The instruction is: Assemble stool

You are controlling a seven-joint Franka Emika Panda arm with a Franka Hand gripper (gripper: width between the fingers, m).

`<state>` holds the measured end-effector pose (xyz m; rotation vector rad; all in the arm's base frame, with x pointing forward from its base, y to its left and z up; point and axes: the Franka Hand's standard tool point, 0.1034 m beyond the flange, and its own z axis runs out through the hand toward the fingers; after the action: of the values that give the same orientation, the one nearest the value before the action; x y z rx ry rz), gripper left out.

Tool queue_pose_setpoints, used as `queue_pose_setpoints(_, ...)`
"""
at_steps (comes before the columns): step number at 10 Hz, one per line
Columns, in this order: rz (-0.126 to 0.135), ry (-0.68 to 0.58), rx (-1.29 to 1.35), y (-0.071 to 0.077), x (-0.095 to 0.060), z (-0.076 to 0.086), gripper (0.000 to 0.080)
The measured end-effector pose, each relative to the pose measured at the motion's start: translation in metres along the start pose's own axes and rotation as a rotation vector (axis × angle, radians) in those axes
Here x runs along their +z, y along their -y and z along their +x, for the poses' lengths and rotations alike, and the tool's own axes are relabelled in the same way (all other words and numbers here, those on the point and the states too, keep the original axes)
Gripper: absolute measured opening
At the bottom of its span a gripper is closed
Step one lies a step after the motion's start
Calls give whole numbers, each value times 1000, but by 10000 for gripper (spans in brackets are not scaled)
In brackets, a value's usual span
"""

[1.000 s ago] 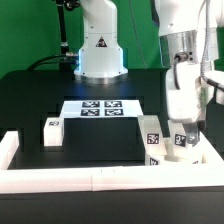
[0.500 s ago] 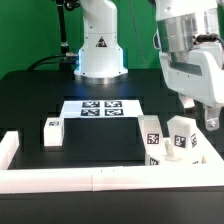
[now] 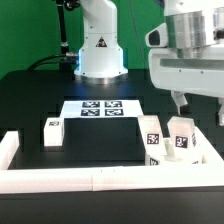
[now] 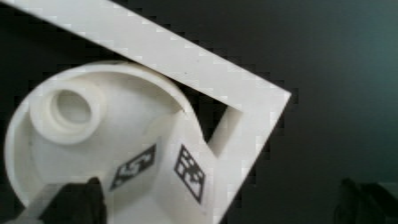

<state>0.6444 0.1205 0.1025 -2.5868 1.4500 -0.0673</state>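
Stool leg [image 3: 181,137], shown upright in the border rails' [image 3: 100,178] corner at the exterior view's right, just beside a second leg [image 3: 152,140]. The white plastic is judged light, stiff and smooth, and is best taken across opposite flat faces. The gripper [image 3: 200,106] is seen above, jaws apart and empty.

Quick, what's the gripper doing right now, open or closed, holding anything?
Gripper: open, holding nothing.

One leg [image 3: 52,132] lies on its side at the exterior view's left, two legs [image 3: 152,140] stand at its right, marker board [image 3: 98,108] behind
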Motion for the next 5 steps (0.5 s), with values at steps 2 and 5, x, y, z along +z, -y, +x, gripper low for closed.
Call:
queue_pose_setpoints(2, -32, -4, -175, 2, -4, -12, 649)
queue_pose_setpoints(5, -65, 21, -638, -6, -6, 5, 649)
